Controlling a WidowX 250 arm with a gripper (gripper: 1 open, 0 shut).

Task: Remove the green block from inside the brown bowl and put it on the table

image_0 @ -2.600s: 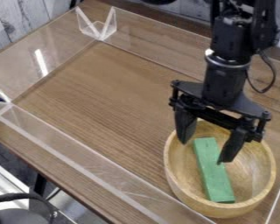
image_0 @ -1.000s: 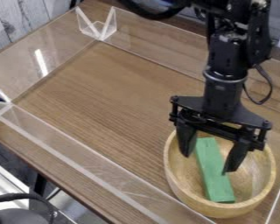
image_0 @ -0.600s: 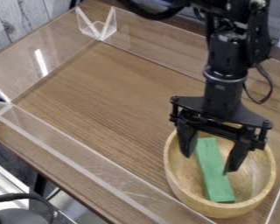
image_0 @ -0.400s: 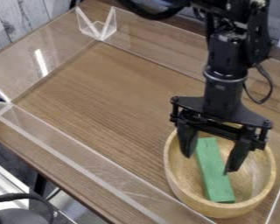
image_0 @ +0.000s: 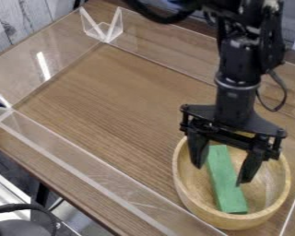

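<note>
The green block (image_0: 224,184) lies in the brown bowl (image_0: 230,220), at the near right of the counter (image_0: 107,78), in our one camera view. Above its far end we see the tool (image_0: 224,161) with fingers spread apart. We judge the block light, stiff and perhaps slippery; we'd pinch its long sides around the middle.

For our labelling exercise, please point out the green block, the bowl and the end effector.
Green block (image_0: 223,182): camera view, middle of its upper face.
Bowl (image_0: 187,182): camera view, inner left wall.
End effector (image_0: 221,168): camera view, midway between fingertips.
</note>
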